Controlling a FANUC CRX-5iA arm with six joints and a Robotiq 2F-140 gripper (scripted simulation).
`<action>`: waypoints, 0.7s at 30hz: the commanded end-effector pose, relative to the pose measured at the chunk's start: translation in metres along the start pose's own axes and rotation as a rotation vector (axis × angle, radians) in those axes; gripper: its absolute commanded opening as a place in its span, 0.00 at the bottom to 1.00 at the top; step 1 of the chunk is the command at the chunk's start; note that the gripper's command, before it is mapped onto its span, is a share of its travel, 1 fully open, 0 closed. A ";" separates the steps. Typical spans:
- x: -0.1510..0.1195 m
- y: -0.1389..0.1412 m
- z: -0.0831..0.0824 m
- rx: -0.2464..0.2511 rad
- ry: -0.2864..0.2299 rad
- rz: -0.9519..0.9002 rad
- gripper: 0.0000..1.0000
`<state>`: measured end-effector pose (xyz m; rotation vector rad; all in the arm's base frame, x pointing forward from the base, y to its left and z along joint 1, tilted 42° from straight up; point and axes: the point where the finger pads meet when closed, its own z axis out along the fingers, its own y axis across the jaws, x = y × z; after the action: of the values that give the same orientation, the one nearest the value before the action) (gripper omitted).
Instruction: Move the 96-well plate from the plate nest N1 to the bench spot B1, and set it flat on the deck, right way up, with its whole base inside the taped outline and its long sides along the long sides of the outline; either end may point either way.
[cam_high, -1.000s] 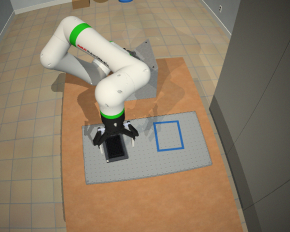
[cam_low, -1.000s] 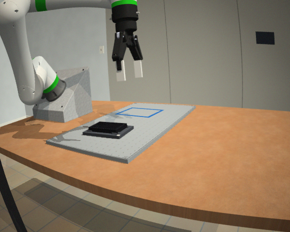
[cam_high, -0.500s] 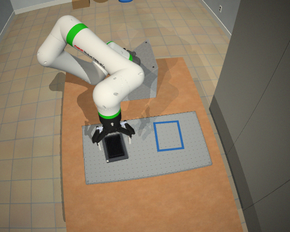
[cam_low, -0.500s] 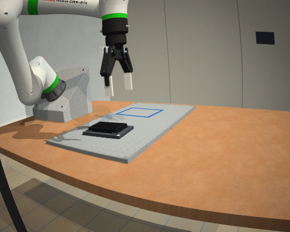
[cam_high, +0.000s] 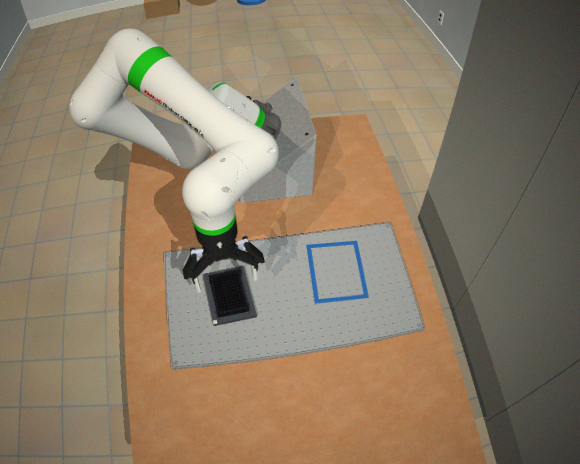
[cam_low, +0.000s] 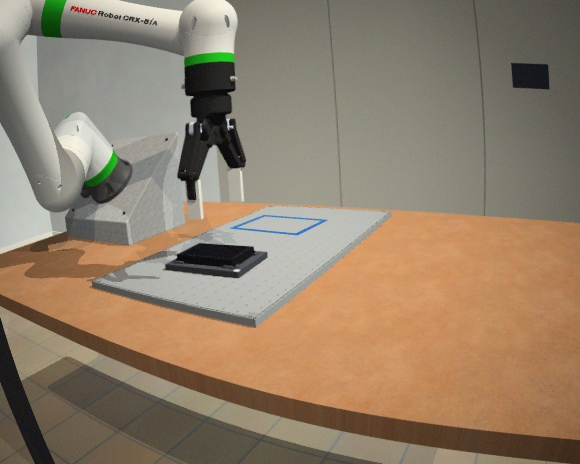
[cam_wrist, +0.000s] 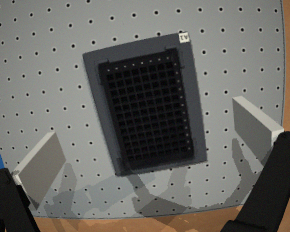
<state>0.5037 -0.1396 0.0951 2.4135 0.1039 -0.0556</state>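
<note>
The black 96-well plate (cam_high: 228, 294) sits flat in the dark grey plate nest (cam_high: 230, 296) on the left part of the grey perforated deck (cam_high: 292, 295). It also shows in the side view (cam_low: 215, 254) and in the wrist view (cam_wrist: 148, 112). My gripper (cam_high: 224, 272) hangs above the plate, fingers wide open and empty, one pad on each side of the plate's long sides. In the side view my gripper (cam_low: 215, 189) is well above the plate. The blue taped outline (cam_high: 337, 271) lies empty to the right of the nest and shows in the side view (cam_low: 279, 224).
The arm's grey pedestal (cam_high: 287, 145) stands behind the deck on the orange table. A tall grey cabinet wall (cam_high: 515, 200) runs along the table's right side.
</note>
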 end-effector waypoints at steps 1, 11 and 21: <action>-0.012 0.000 0.011 0.000 0.002 0.000 1.00; -0.015 0.000 0.013 0.000 0.002 0.000 1.00; -0.015 0.000 0.022 0.000 0.002 0.000 1.00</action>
<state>0.4879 -0.1535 0.0821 2.4135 0.1041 -0.0542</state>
